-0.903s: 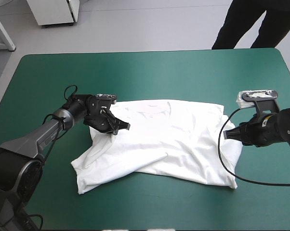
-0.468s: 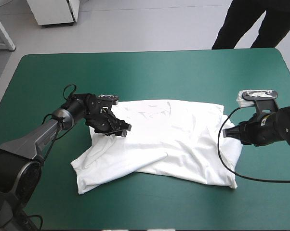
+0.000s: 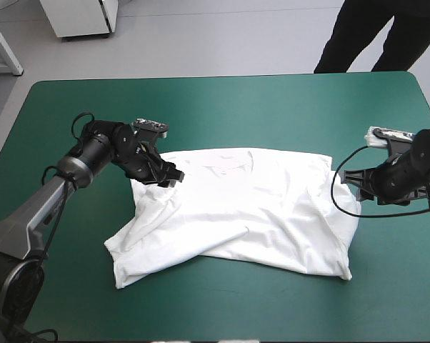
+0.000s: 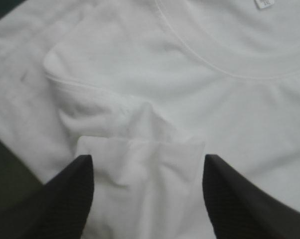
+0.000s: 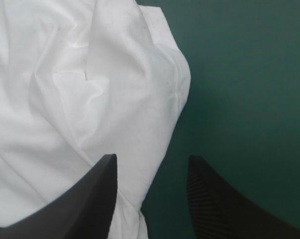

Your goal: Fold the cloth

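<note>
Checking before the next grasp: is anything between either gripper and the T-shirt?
Nothing visible does. The left gripper stands open directly over the T-shirt; the right gripper, open, straddles its edge on the teal-green cover.

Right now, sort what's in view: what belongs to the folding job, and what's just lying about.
Job:
T-shirt, mostly spread
left tool, open over a fold
right tool, open astride the shirt's edge

Lying about:
the teal-green table underneath, and beyond it a white cabinet and a person's legs
</note>
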`<state>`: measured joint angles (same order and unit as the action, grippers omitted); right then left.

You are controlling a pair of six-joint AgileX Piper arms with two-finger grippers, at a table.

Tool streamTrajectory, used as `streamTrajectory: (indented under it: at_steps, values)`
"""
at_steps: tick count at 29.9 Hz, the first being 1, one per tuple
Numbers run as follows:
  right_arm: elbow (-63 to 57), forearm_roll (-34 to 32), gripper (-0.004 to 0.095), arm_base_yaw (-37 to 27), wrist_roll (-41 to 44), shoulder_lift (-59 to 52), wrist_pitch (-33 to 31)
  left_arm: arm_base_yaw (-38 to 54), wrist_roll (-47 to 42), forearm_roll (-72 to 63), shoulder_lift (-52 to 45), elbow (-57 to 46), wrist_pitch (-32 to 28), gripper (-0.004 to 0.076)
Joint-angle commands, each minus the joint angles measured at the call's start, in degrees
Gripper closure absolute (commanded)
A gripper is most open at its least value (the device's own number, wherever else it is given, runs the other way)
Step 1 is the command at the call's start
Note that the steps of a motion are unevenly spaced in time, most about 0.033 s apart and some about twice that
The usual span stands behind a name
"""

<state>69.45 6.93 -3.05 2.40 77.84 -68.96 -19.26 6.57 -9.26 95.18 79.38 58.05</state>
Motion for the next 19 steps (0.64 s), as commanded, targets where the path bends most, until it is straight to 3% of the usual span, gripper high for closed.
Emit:
streamTrajectory:
  at_steps: [1,8,19]
  values:
    - [1.83,0.83,0.0475,-0.51,-1.28,1.94,2.94,0.05,-2.69,3.62,-6.09,2.49,3.09,0.0274]
    - [1.83,-2.33,0.0475,-0.51,-1.31,6.91,6.12,0.05,-4.94,7.30,-12.34,2.22,7.45,0.0318]
    - [1.83,-2.37,0.0476,-0.51,-1.70,15.77,11.59,0.05,-5.09,8.31,-16.03,1.62,13.65,0.0321]
